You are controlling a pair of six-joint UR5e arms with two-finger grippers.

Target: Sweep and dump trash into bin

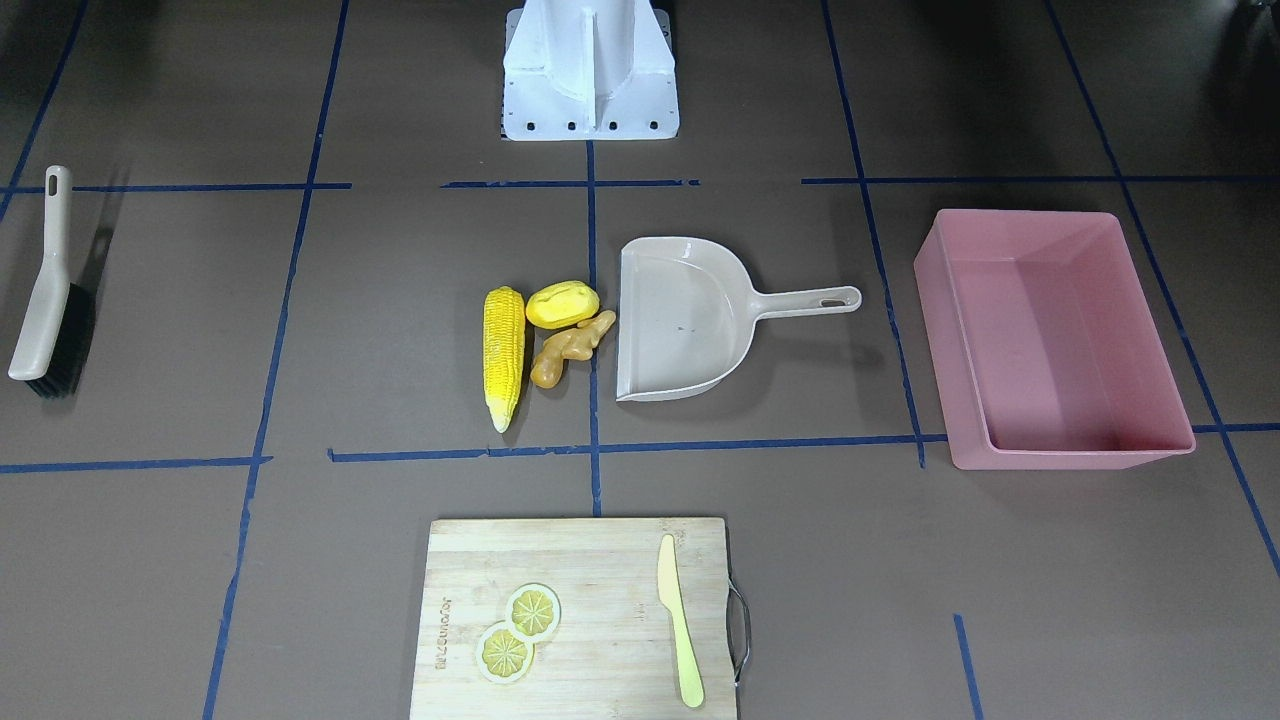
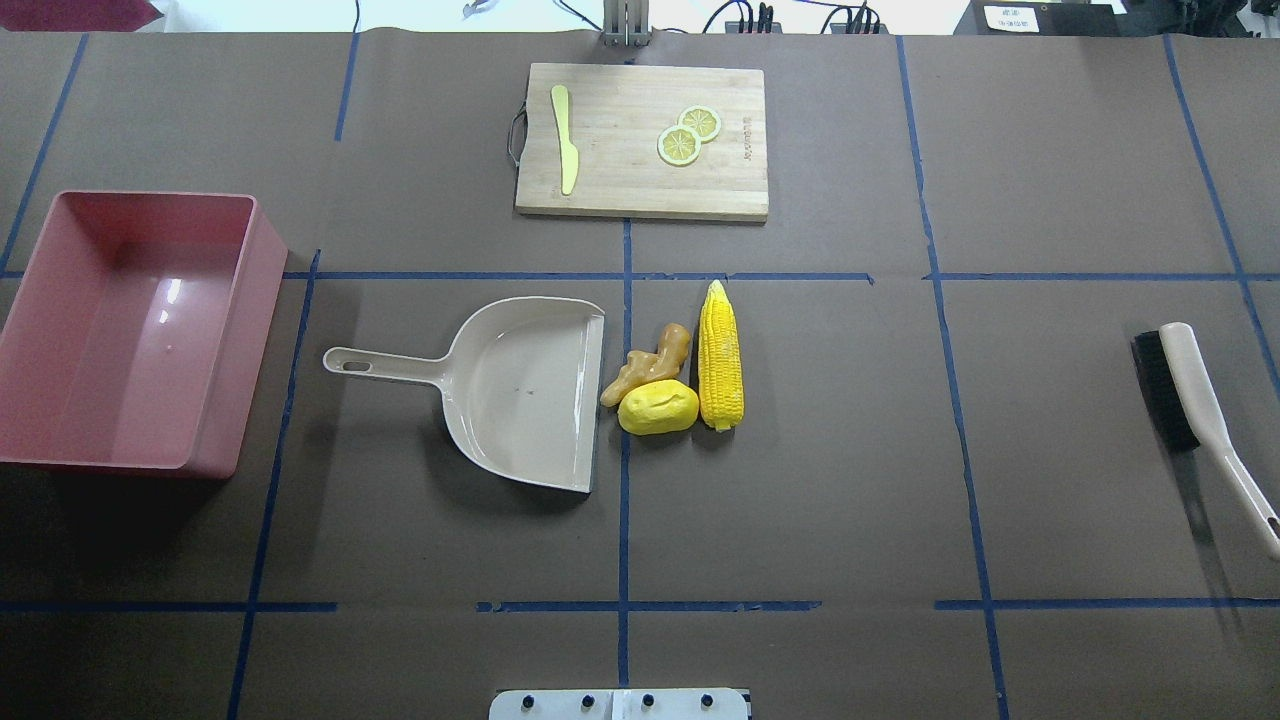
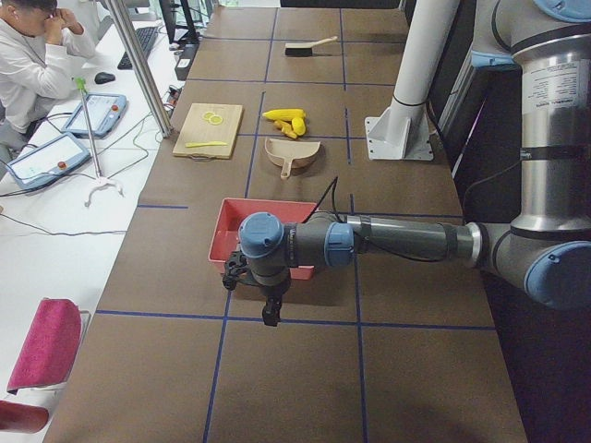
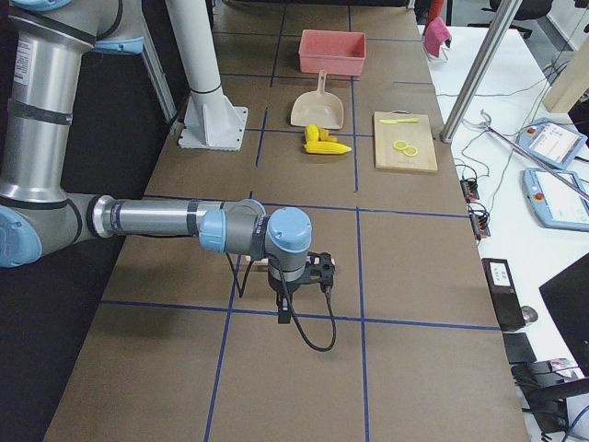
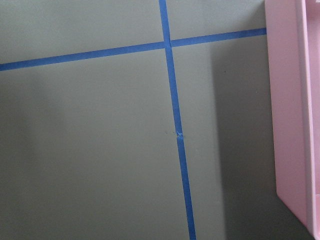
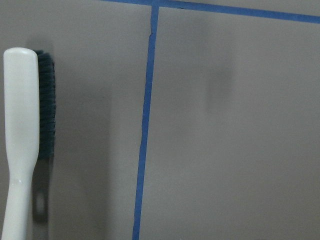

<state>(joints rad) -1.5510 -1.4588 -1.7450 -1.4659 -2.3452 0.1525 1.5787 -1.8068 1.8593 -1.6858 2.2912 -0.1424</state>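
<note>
I've swept nothing yet: corn cob [image 2: 720, 358], potato [image 2: 657, 407] and ginger root [image 2: 648, 364] lie mid-bench, just right of the dustpan [image 2: 530, 390]; the bin [image 2: 120, 340] sits far left. I can't tell whether my left hand [image 3: 269, 309] or right hand [image 4: 285, 308] is spread. Next, I'd grasp the brush [image 2: 1190, 400].

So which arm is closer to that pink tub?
The left. The left gripper hangs just beside the pink tub; the right gripper is far off at the opposite end, near the brush.
</note>
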